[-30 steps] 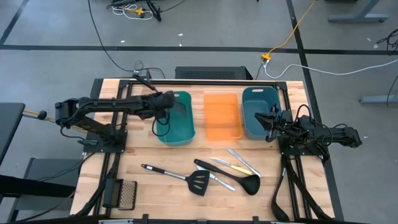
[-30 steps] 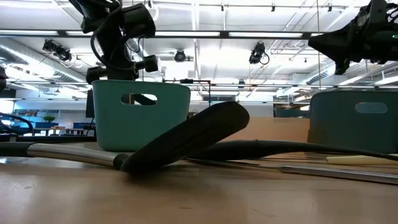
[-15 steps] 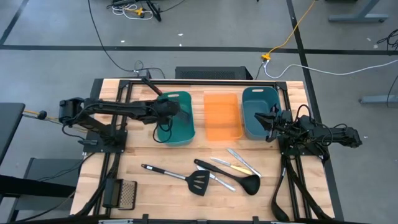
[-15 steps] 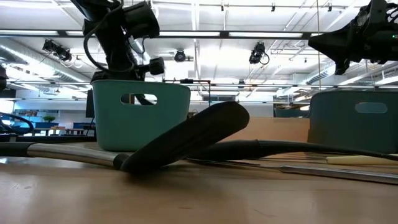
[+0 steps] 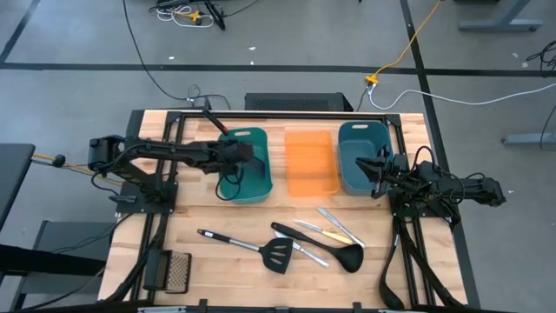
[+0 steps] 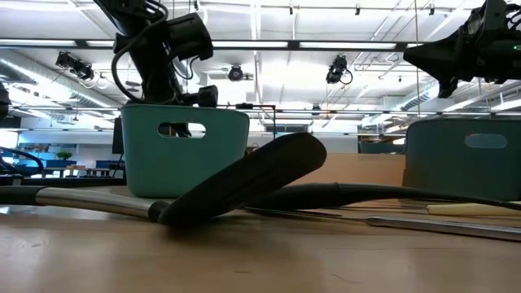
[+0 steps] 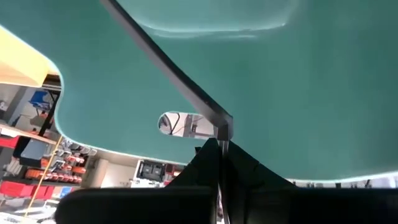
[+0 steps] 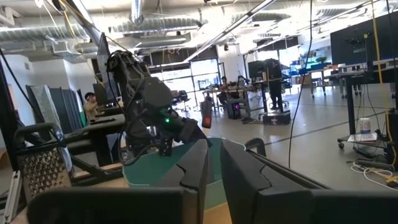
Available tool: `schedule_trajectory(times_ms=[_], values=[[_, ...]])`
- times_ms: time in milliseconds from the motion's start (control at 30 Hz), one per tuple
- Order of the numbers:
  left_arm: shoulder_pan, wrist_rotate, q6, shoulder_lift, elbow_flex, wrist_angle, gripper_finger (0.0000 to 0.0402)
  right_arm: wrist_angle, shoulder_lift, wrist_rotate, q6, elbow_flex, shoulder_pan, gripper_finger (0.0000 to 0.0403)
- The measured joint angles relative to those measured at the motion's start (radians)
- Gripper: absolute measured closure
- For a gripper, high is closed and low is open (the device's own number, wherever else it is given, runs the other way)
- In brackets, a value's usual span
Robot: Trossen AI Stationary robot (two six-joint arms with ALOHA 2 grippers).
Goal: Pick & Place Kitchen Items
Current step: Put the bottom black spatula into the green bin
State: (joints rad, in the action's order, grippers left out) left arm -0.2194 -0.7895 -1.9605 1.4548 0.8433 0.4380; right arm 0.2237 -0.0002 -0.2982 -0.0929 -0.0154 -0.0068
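Spatula (image 7: 168,65) handle stood pinched in the left claw (image 5: 247,156) over the left teal bin (image 5: 258,187), its long shaft slanting out past the far rim. Right claw (image 5: 363,166) hung over the right teal bin (image 5: 347,139), fingers nearly together, holding nothing. Other utensils (image 5: 326,236) lay on the bench (image 5: 217,261) nearby.

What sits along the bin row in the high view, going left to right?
Left claw over the left teal bin → orange bin → right teal bin → right claw at that bin's right side.
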Motion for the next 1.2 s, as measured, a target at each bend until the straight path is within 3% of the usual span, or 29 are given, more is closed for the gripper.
schedule_trajectory(times_ms=[633, 833, 1200], values=[[-0.048, 0.160, -0.151, 0.005, 0.001, -0.003, 0.0393, -0.001, 0.000, 0.000, 0.003, 0.000, 0.000, 0.0346], [-0.052, 0.180, -0.100, 0.019, 0.001, -0.008, 0.0391, -0.001, 0.000, 0.000, 0.002, 0.000, 0.000, 0.0346], [-0.045, 0.149, -0.058, 0.019, 0.003, -0.006, 0.0338, -0.002, 0.000, 0.000, 0.004, 0.000, 0.000, 0.0346]])
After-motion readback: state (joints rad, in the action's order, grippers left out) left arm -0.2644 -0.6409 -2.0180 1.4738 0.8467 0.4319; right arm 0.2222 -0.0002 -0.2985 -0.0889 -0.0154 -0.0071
